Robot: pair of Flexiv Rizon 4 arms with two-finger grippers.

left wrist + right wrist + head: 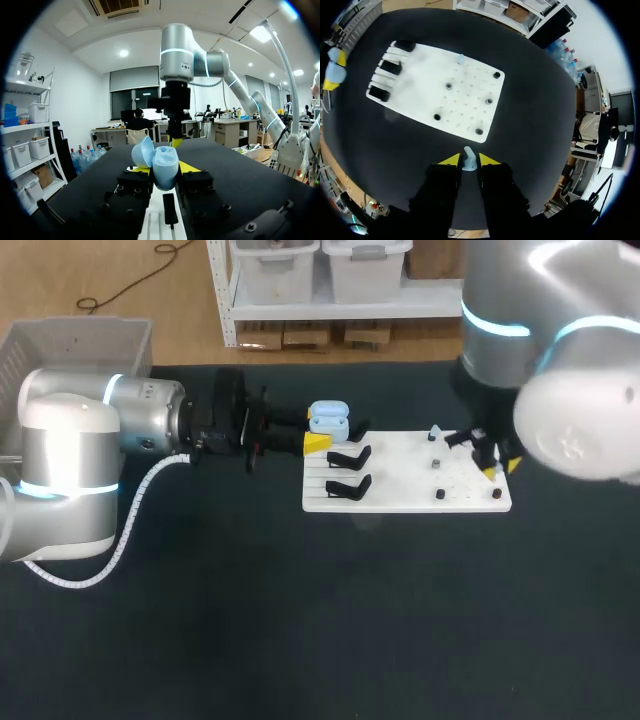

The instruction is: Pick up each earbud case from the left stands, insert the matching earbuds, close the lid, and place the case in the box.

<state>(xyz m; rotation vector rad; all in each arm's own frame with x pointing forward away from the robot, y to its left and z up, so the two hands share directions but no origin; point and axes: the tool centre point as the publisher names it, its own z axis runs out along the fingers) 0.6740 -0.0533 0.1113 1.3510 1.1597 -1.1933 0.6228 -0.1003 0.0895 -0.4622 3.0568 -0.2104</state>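
Pale blue case [328,420]: smooth plastic, rounded like a pebble, with its lid hinged open. My left tool [164,170] pinches it, one yellow tip on each flank, above the ten o'clock corner of the board [400,496].
Matching earbud [469,157]: the same pale blue, small, stemmed and glossy. It is nipped between the yellow tips of my right tool [469,160], which hangs just off the board's three o'clock edge.
Step in hand: I judge this to be the insertion stage. The case is lifted and open, and one bud is picked but not yet seated.
Next move: carry the bud toward nine o'clock to the open case, line its stem up with a socket and lower it gently. The slick plastic could twist in so small a pinch.
White board: flat, hard and matt, dotted with fine holes and a few dark pegs [440,494].
Black stands [348,457]: three low cradles at the board's nine o'clock end, all bare.
Grey box [85,340]: straight-walled and open-topped, at ten o'clock of the desk [300,620].
Dark desk: matt and even.
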